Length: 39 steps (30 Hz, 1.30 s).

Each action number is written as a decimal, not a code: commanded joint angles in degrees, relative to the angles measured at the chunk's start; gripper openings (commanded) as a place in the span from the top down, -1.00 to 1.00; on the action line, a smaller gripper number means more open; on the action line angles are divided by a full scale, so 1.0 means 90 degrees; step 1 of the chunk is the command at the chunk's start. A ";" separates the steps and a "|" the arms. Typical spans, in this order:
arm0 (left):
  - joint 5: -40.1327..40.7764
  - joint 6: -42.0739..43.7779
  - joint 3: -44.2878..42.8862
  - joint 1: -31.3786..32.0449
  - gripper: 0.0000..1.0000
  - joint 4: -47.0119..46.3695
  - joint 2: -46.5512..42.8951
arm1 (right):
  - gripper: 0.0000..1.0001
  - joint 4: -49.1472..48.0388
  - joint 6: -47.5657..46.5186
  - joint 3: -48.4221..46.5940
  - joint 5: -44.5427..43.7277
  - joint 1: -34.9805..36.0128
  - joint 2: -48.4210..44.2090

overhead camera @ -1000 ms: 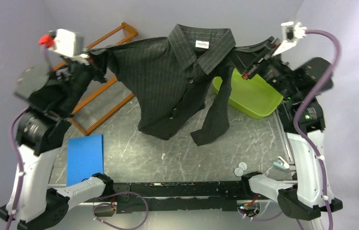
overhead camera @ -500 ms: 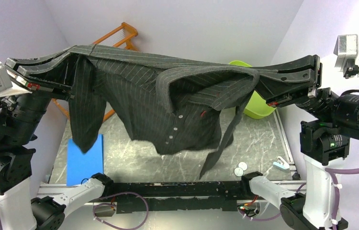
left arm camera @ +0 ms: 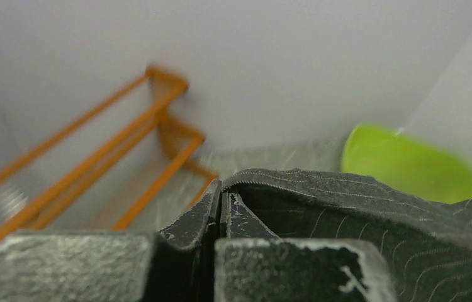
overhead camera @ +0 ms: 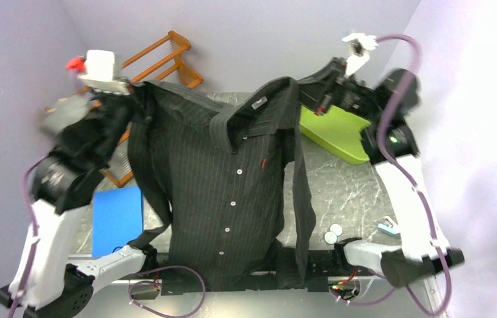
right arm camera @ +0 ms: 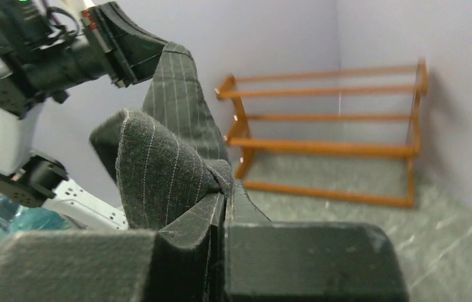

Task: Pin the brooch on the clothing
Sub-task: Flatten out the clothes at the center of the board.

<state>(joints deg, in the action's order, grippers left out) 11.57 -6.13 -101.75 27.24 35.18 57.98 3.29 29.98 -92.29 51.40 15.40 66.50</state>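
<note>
The black pinstriped shirt (overhead camera: pixel 226 185) hangs spread between my two grippers, front facing the camera, white buttons and a tiny red chest mark showing; its hem drapes over the table's near edge. My left gripper (overhead camera: pixel 133 89) is shut on the shirt's left shoulder, seen close in the left wrist view (left arm camera: pixel 222 189). My right gripper (overhead camera: pixel 309 99) is shut on the right shoulder (right arm camera: pixel 158 170), jaws (right arm camera: pixel 226 189) pinching the fabric. No brooch can be made out; two small round pale discs (overhead camera: pixel 332 233) lie on the table at the front right.
An orange wooden rack (overhead camera: pixel 166 56) stands at the back left. A lime green bin (overhead camera: pixel 335 129) sits at the back right. A blue pad (overhead camera: pixel 116 218) lies front left. A small pale blue object (overhead camera: pixel 387 227) lies by the right edge.
Both arms swung back away from the camera and lower. The shirt, held high and near the camera before, now hangs lengthwise down over the table to its near edge.
</note>
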 commanded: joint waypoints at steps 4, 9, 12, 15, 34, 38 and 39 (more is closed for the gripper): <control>0.1669 -0.0276 0.2135 -0.0260 0.95 0.0093 0.1420 | 1.00 0.0809 -0.0847 0.0489 0.0088 -0.0051 0.2088; 0.0435 -0.0693 0.2680 -0.1420 0.95 -0.0552 0.2380 | 1.00 0.1490 -0.1291 -0.0023 -0.0535 -0.0064 0.3685; 0.0358 -0.0574 0.2458 -0.1551 0.95 -0.0728 0.2991 | 1.00 0.1734 -0.1285 -0.0692 -0.0404 -0.0098 0.4625; 0.0294 -0.0449 0.2066 -0.1658 0.95 -0.0701 0.3653 | 1.00 0.2102 -0.1237 -0.1661 -0.0319 -0.0134 0.5539; -0.1158 -0.0431 0.0565 -0.2277 -0.87 -0.0178 0.4092 | -0.59 0.2044 -0.1064 -0.2180 -0.1844 -0.0651 0.5425; -0.2093 -0.0840 0.1588 -0.2277 -0.85 -0.0474 0.3129 | -0.63 0.2022 -0.1220 -0.0208 -0.2645 -0.0626 0.3879; -0.2283 -0.0967 0.1804 -0.2279 -0.85 -0.0472 0.2988 | -0.63 0.2133 -0.1315 0.0214 -0.2835 -0.0585 0.3545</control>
<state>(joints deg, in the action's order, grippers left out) 1.52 -10.72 -91.09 6.48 33.30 93.27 23.31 21.85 -100.64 34.11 8.91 111.98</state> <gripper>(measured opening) 0.930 0.813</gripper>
